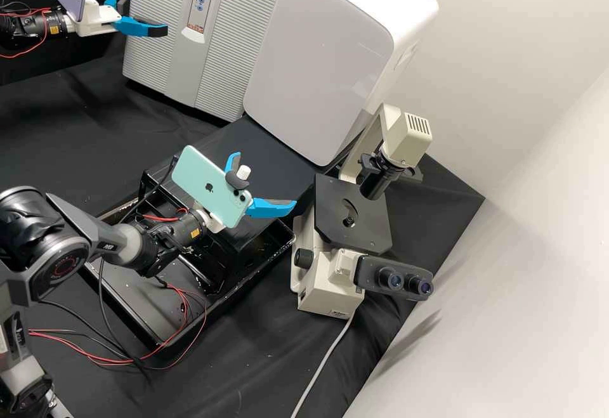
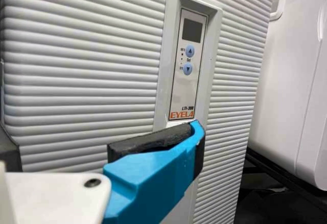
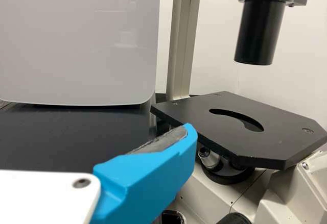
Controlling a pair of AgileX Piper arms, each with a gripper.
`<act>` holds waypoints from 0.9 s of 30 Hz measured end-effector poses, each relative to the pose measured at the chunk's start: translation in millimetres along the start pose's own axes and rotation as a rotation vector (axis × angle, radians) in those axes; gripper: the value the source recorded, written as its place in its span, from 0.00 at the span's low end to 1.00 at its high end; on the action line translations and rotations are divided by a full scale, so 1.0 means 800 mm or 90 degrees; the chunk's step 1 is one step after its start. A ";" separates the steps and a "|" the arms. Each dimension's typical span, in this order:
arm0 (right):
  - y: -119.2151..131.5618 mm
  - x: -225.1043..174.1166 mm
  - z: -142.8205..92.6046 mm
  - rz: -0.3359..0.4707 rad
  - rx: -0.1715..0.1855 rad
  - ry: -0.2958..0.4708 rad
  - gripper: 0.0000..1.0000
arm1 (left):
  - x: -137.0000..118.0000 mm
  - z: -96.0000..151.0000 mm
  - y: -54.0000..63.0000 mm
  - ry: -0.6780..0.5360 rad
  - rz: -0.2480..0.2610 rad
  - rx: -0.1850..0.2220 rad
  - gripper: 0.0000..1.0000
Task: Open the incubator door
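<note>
The incubator door (image 1: pixel 235 37), a ribbed upright front with the control strip (image 2: pixel 190 81) running down it, is seen beside the left tool (image 1: pixel 148 12), at the back of the worktop (image 1: pixel 63 126). By far the nearer arm is the left; the right tool (image 1: pixel 266 178) is held well apart, turned toward the microscope (image 1: pixel 352 215). One left finger is placed before the ribbed face, the other near the door's side edge, though whether either is touching cannot be told. Both tools are spread open, with nothing gripped. The door is judged to be closed, and a hold on that side edge is probably needed next. Counted are one incubator door, one control strip, one microscope, one white cabinet (image 1: pixel 317 56), two tools and two phones (image 1: pixel 209 186).
</note>
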 end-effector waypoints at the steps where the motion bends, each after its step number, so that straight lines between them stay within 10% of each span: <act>1: 0.000 0.000 0.000 0.000 0.000 0.000 1.00 | 0.000 0.000 0.000 0.001 0.001 -0.001 0.00; 27: 0.000 0.000 0.000 0.000 0.000 0.000 1.00 | -0.024 0.018 0.007 0.065 -0.009 0.005 0.00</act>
